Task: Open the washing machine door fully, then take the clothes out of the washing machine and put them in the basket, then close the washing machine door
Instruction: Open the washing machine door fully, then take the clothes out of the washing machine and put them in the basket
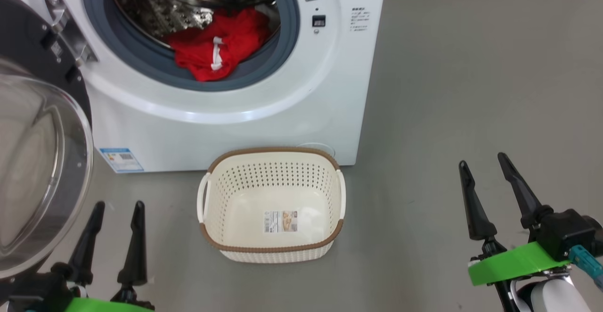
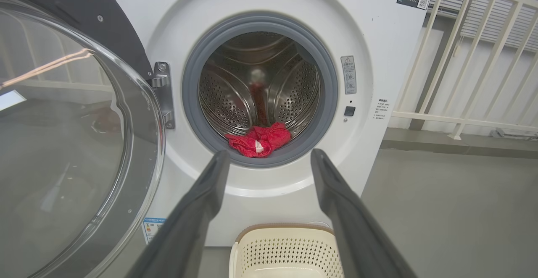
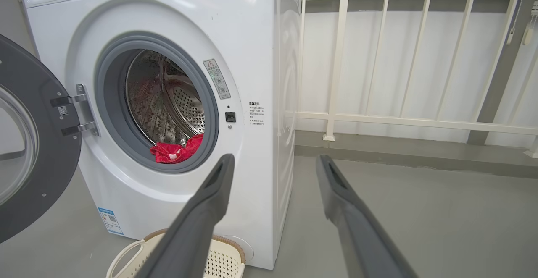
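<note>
Your bright red fabric clothes (image 1: 216, 50) lie in the steel drum (image 1: 188, 1), well beyond left claw (image 1: 118, 204) and right claw (image 1: 483, 160), both spread empty; the black-rimmed glass door (image 1: 37, 151) runs off-frame.

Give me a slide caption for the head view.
Washing machine door open, red clothes at the front of the drum, empty basket below; left gripper and right gripper open.

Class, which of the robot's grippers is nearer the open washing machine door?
Left. The left gripper sits close beside the lower edge of the washing machine door. The right gripper is far off on the other side, beyond the basket.
</note>
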